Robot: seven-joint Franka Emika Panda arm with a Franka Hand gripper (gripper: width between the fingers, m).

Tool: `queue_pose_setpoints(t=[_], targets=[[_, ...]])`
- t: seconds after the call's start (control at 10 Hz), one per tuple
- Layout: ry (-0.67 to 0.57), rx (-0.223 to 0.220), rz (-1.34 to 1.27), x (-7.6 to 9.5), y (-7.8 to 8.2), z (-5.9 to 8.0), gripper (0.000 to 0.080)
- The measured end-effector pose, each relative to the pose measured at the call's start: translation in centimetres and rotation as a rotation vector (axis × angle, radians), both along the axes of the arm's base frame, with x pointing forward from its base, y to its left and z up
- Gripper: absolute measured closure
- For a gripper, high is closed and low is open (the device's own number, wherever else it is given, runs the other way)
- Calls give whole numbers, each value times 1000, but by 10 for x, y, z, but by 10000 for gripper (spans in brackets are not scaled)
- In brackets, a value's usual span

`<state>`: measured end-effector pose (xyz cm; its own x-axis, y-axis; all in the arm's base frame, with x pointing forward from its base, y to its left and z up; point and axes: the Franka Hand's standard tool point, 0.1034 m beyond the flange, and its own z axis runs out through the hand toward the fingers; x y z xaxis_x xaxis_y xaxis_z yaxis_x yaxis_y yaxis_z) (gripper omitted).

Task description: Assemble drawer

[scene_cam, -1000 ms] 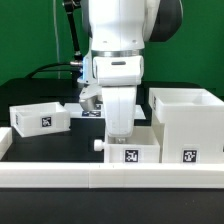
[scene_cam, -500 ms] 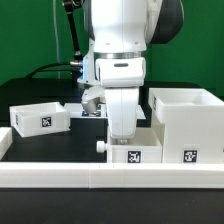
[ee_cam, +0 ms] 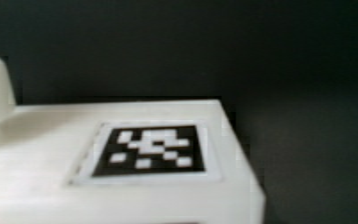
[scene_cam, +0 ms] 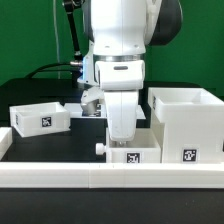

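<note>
tray [ee_cam: 43, 135] with tag [ee_cam: 153, 152] fills wrist view; case [scene_cam: 185, 120] only in exterior.

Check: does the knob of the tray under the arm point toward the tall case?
No, the knob sticks out toward the exterior view's left, away from the tall case.

Arm [scene_cam: 118, 45]: glossy white casing, dark joint band [scene_cam: 170, 20], black cable [scene_cam: 72, 30], blue spot [scene_cam: 79, 68]; hand [scene_cam: 121, 142] white.

Tall case [scene_cam: 186, 125] upright; knobbed tray [scene_cam: 146, 155] just beside; second tray [scene_cam: 40, 117] apart.
</note>
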<state>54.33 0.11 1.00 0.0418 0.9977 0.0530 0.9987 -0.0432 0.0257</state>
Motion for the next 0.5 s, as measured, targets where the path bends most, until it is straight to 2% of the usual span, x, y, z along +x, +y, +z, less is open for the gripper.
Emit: queue_pose_setpoints(t=[0.5], targets=[[-18,0,10,1,1,0,758]])
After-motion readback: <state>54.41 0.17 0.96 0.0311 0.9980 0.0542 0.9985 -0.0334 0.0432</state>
